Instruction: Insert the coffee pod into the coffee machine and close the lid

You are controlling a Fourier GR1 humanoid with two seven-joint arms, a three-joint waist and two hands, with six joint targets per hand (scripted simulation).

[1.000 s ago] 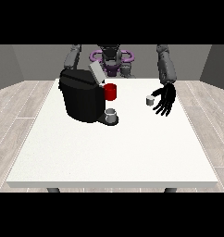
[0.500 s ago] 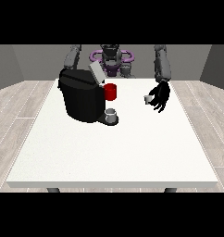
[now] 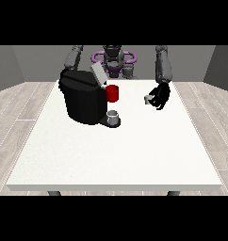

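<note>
The small grey coffee pod (image 3: 147, 99) stands on the white table (image 3: 134, 155), right of centre towards the back. The hand at the view's right (image 3: 159, 96) hangs just right of the pod, its fingers closing on it. Its fingers curl inward, and the pod shows only partly beside them. The black coffee machine (image 3: 83, 99) stands at the back left with its grey lid (image 3: 97, 73) tilted up and open. The arm at the view's left (image 3: 73, 57) reaches down behind the machine, which hides its hand.
The machine's red pod holder sticks out at its right side. A small grey cup (image 3: 113, 116) stands on the machine's base in front of it. The table's front half stretches bare white to the near edge.
The hand at the view's right has moved left and inward towards the pod, and its fingers have curled in from a spread pose. The pod has shifted slightly left and back; the machine has not moved.
</note>
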